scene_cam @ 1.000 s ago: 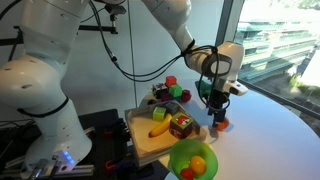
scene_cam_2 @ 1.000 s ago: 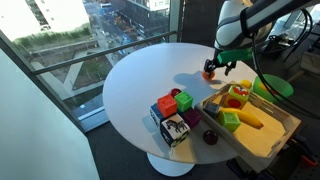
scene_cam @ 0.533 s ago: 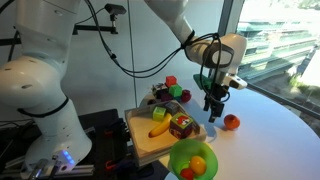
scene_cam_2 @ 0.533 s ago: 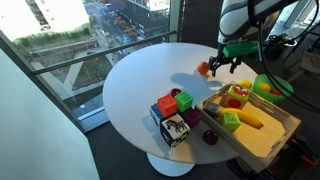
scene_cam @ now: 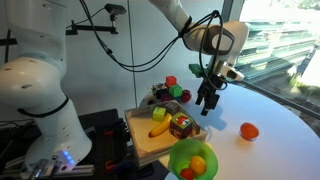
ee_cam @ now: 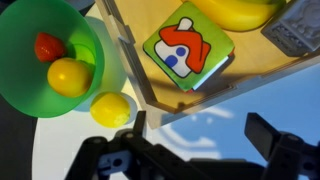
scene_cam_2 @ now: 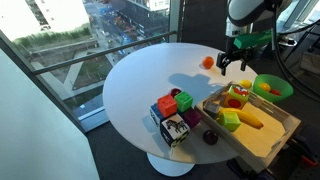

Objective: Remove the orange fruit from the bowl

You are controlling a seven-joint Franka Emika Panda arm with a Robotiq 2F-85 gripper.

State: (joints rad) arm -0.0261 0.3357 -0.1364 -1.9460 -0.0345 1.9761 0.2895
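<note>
The orange fruit [scene_cam: 248, 131] lies on the white table, apart from the gripper and outside the bowl; it also shows in an exterior view [scene_cam_2: 208, 62]. It is out of the wrist view. The lime-green bowl [scene_cam: 180, 150] [scene_cam_2: 283, 93] [ee_cam: 90, 40] holds a paler yellow-orange fruit [ee_cam: 67, 77] and a small red fruit [ee_cam: 48, 47]. My gripper [scene_cam: 209, 100] [scene_cam_2: 234, 68] [ee_cam: 200, 135] is open and empty, hanging above the table beside the tray's edge.
A tan wooden tray [scene_cam: 145, 148] [scene_cam_2: 268, 142] holds a banana [scene_cam: 160, 128] and a house-picture block [ee_cam: 185, 45]. A lemon [ee_cam: 111, 109] lies on the table between bowl and tray. Coloured blocks [scene_cam_2: 172, 105] stand on the table. A window borders the round table.
The gripper moved away from the orange fruit and rose. The fruit has rolled away from the gripper across the table.
</note>
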